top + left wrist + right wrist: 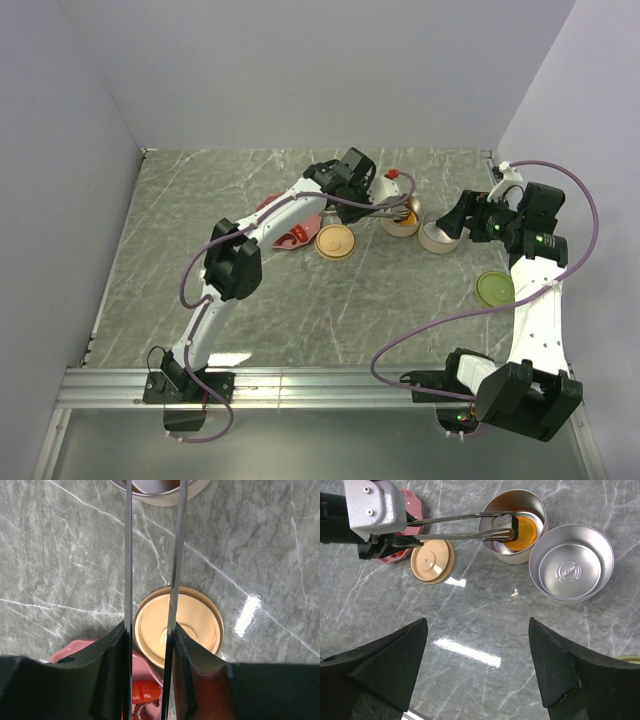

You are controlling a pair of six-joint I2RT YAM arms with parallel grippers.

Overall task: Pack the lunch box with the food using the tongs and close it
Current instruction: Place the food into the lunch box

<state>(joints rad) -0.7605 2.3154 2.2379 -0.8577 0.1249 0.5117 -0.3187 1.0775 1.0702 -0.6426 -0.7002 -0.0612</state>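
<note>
1. The tongs (128,555) lie level in the clenched left gripper (150,647), the left arm reaching far across the worktop (485,615).
2. Their thin grey tips hold a dark-and-pale block (506,525) over a steel container (517,555) holding a round orange piece (526,534).
3. A second steel container (570,565) stands just beside.
4. The right gripper (477,650) hovers released, jaws wide.
5. A tan lid (432,560) lies by the pink plate (415,510) carrying red sausage pieces (145,692).
</note>
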